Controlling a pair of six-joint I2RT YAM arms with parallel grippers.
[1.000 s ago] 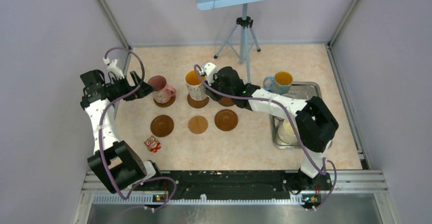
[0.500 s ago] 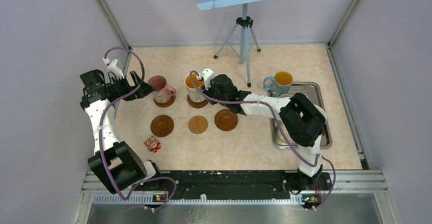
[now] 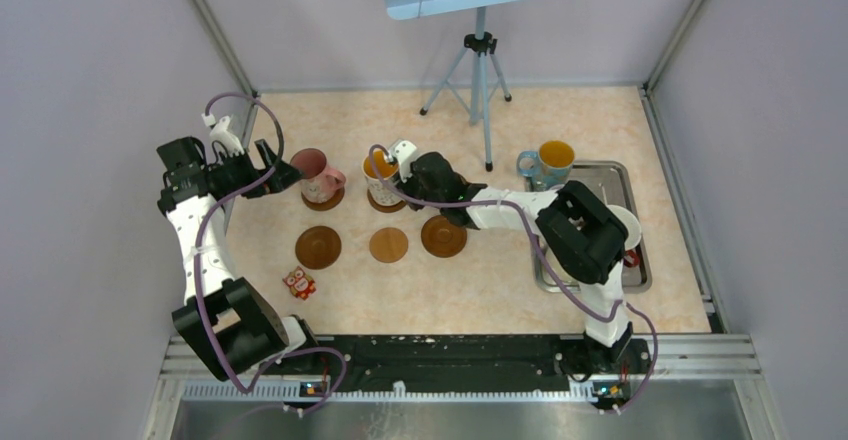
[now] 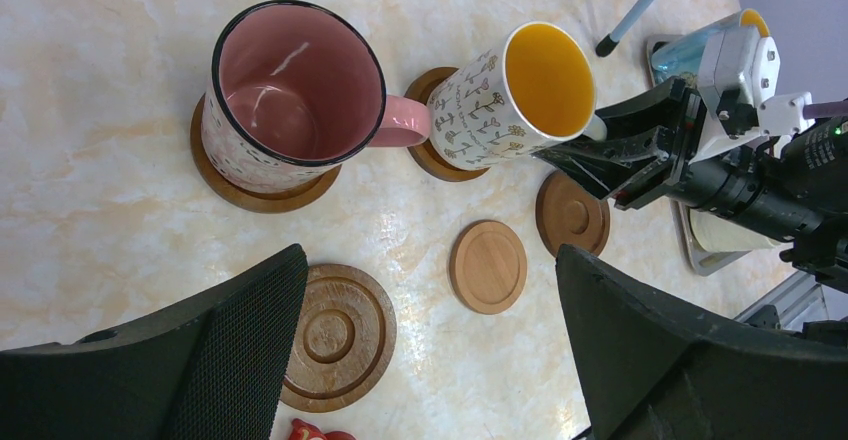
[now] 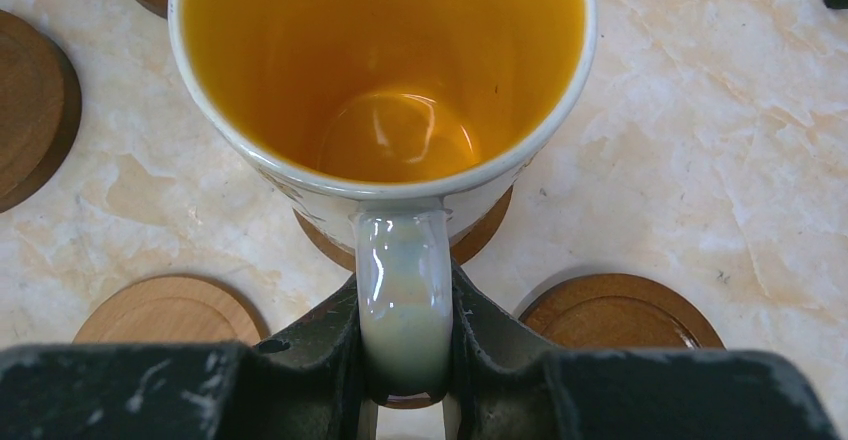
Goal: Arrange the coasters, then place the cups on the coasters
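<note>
We see right gripper (image 5: 404,345) clamped on patterned mug (image 5: 380,70) handle, over a coaster (image 5: 490,230). Left gripper (image 4: 430,260) wide apart, empty.

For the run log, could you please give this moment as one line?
right gripper: shut on patterned mug handle, over rear-middle coaster | left gripper: open | pink mug: on rear-left coaster

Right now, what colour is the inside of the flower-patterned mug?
Orange; the mug shows best in the right wrist view.

Beneath the patterned mug (image 5: 380,80), its coaster (image 5: 485,232) shows only as slivers. Left of the mug, a dark coaster (image 5: 30,110) is cut off by the frame edge. Right of the mug, most of the table top is bare.
</note>
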